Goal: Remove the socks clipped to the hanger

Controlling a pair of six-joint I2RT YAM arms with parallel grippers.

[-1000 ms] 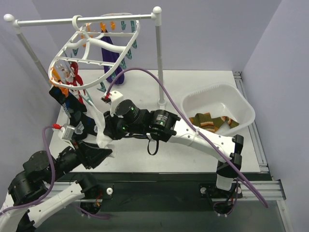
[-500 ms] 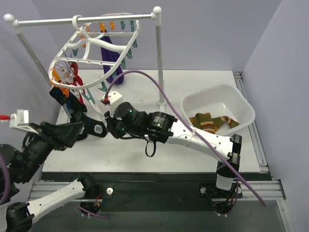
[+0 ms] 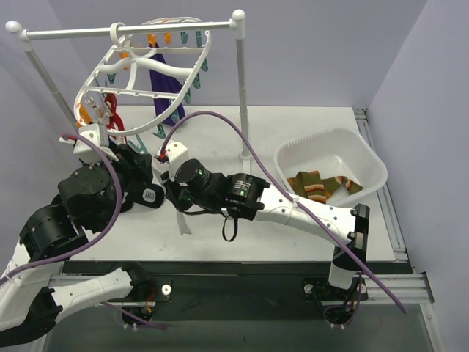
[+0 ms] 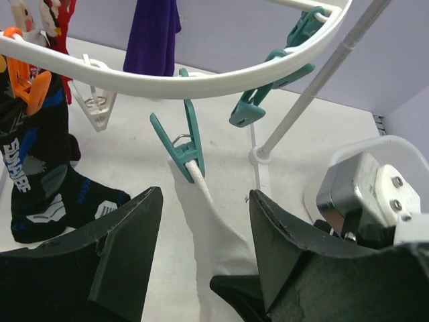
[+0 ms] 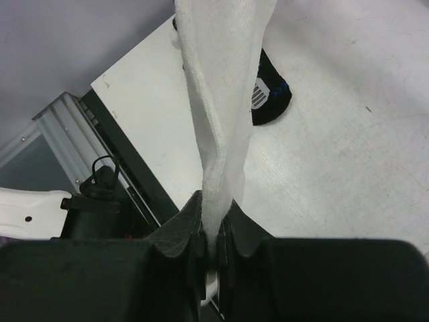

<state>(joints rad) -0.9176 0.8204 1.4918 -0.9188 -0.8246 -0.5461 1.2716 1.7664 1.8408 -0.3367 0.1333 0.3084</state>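
Observation:
The white hanger (image 3: pixel 150 70) hangs on the rail, its ring also in the left wrist view (image 4: pixel 201 80). A teal clip (image 4: pixel 186 144) holds a white sock (image 4: pixel 209 225). My right gripper (image 5: pixel 213 231) is shut on that sock (image 5: pixel 221 100) from below, and the sock's tail (image 3: pixel 182 220) dangles under it. My left gripper (image 4: pixel 204 261) is open with a finger on each side of the sock, just below the clip. A purple sock (image 4: pixel 151 33), a black-navy sock (image 4: pixel 40 168) and a red-and-white sock (image 4: pixel 57 20) hang clipped.
The white basin (image 3: pixel 330 136) at the right holds olive striped socks (image 3: pixel 319 183). The stand's upright pole (image 3: pixel 240 88) rises behind the right arm. The table's front edge and a metal frame show well below the right gripper.
My left arm swung up from the low left to the hanger, and its open gripper now straddles the white sock. My right gripper kept its hold on the sock.

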